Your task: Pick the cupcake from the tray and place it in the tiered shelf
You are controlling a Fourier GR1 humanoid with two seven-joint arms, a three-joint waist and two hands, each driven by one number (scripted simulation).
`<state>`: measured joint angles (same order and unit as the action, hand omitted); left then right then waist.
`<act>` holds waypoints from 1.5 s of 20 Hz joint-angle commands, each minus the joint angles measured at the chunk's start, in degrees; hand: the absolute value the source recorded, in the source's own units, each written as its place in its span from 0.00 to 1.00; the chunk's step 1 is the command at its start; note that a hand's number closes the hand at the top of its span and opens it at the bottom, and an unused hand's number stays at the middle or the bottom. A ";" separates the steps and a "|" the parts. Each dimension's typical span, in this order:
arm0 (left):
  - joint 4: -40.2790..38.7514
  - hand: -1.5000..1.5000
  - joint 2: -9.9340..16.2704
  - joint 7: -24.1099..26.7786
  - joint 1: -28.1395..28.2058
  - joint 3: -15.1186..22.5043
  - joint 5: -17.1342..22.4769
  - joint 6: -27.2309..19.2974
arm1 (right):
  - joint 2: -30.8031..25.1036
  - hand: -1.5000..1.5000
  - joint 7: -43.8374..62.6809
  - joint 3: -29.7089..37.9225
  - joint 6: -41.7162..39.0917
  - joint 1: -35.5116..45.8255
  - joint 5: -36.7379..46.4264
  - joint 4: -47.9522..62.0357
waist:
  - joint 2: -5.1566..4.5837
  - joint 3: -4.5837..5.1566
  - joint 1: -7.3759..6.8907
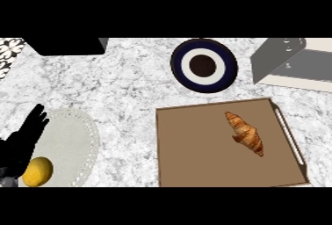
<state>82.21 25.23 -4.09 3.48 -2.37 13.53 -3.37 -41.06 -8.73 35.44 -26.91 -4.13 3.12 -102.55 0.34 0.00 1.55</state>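
Note:
A brown tray (194, 154) with a pale handle along its right side lies at the lower right of the counter. The only thing on it is a golden croissant (245, 132), lying slantwise in the right half; no cupcake shows. The grey and cream tiered shelf (292, 63) stands at the upper right, cut by the view's edge. My left hand (20, 143) rests open at the far left, fingers straight and pointing up, over the edge of a white placemat and far from the tray. My right hand is out of view.
A white placemat (74, 140) with a perforated edge lies at the lower left and carries a yellow lemon (37, 171) beside my left hand. A dark blue plate (203, 65) with a white ring sits at the top middle. A black box (68, 45) stands at the top left.

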 commanded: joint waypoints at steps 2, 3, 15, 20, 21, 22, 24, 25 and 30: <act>-0.27 0.50 -1.29 -1.91 -2.23 -0.16 -0.78 -0.01 | -3.74 1.00 6.13 10.05 -6.60 1.23 -11.17 -0.65 | -0.16 0.04 -0.85; -2.46 0.50 -2.98 2.40 -0.10 0.37 -1.44 0.69 | -3.55 1.00 9.04 9.98 -6.09 2.72 -12.63 -0.48 | -0.20 0.06 -1.06; -4.17 0.50 -2.50 2.35 -2.19 -1.95 -2.34 4.06 | -17.79 1.00 11.36 11.50 -0.84 13.56 -4.83 11.71 | -0.45 0.03 -2.08; -0.62 0.50 -1.91 -1.56 -2.41 -2.68 -1.69 4.95 | -23.46 1.00 12.29 5.74 0.98 19.93 -2.09 18.63 | -0.55 0.02 -2.80; -0.53 0.50 -3.52 -0.19 -1.61 -1.85 -4.85 2.35 | -22.75 1.00 11.78 7.19 -0.98 19.60 -4.25 18.87 | -0.41 0.02 -2.17; -0.12 0.50 -0.95 0.82 -0.17 -4.36 -1.17 7.19 | -20.12 1.00 13.42 3.31 3.78 20.50 -1.03 15.22 | -0.44 0.02 -2.52; 3.98 0.50 -2.89 -2.60 0.35 -2.69 -2.49 4.40 | -20.65 1.00 14.24 1.50 6.08 21.54 2.12 15.74 | -0.41 0.01 -2.64; -1.12 0.50 -5.50 0.19 -2.74 -1.12 -5.87 1.87 | -20.75 1.00 10.20 1.10 6.98 21.91 4.01 20.46 | -0.52 0.01 -2.31; -2.29 0.50 -3.60 -0.49 -3.14 -3.31 -3.83 5.68 | -23.85 1.00 1.77 -4.47 11.05 28.13 9.99 34.48 | -0.71 0.00 -2.92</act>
<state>81.89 21.49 -5.18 1.03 -4.99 9.67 0.94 -63.15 -1.28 34.57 -18.98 19.98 8.86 -77.34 -0.23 0.01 -1.08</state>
